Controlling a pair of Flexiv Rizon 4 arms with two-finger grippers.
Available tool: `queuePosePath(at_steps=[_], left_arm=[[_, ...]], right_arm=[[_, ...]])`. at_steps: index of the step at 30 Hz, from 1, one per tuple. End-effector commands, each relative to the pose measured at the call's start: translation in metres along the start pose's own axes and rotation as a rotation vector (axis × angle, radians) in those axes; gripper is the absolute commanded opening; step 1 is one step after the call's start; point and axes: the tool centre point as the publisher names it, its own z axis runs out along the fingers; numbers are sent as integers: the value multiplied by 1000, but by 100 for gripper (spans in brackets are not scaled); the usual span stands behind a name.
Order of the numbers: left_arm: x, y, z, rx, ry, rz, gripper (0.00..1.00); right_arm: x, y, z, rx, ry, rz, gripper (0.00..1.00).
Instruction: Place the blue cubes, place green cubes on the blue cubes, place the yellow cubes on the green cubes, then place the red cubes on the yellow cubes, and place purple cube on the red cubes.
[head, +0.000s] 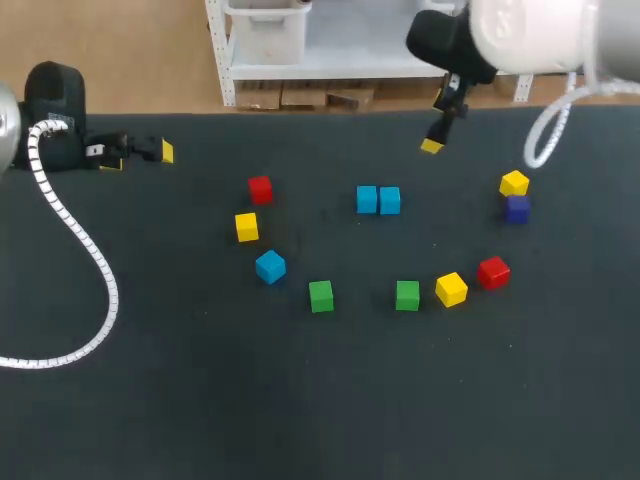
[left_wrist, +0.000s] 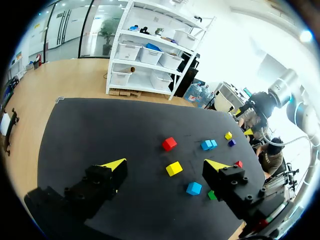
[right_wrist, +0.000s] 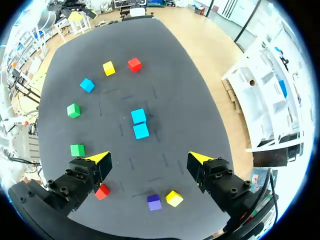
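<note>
The cubes look rigid, light and smooth-faced, so I judge a square pinch across two opposite flat sides safest; the paired blue cubes (head: 378, 200) sit touching, with a third blue cube (head: 270, 266) apart from them toward my left. Left jaws and right jaws both stand apart, empty; the right hang above, beyond the pair.

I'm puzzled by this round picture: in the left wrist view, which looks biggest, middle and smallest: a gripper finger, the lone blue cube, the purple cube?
Largest: finger, by far.
Then: lone blue cube.
Smallest: purple cube.
The purple cube lies farther from the camera, so the cubes' true sizes may match.
</note>
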Motion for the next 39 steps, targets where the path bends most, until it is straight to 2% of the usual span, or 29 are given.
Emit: queuePosePath(at_steps=[1, 12, 24, 39], left_arm=[[2, 3, -1, 12, -7, 3, 100], [2, 3, -1, 12, -7, 3, 100], [2, 3, -1, 12, -7, 3, 100], [2, 3, -1, 12, -7, 3, 100]], right_arm=[[14, 12, -12, 300, -104, 12, 100], [39, 15, -34, 350, -122, 72, 100], [65, 16, -44, 386, -157, 141, 100], [69, 16, -43, 370, -145, 143, 100]])
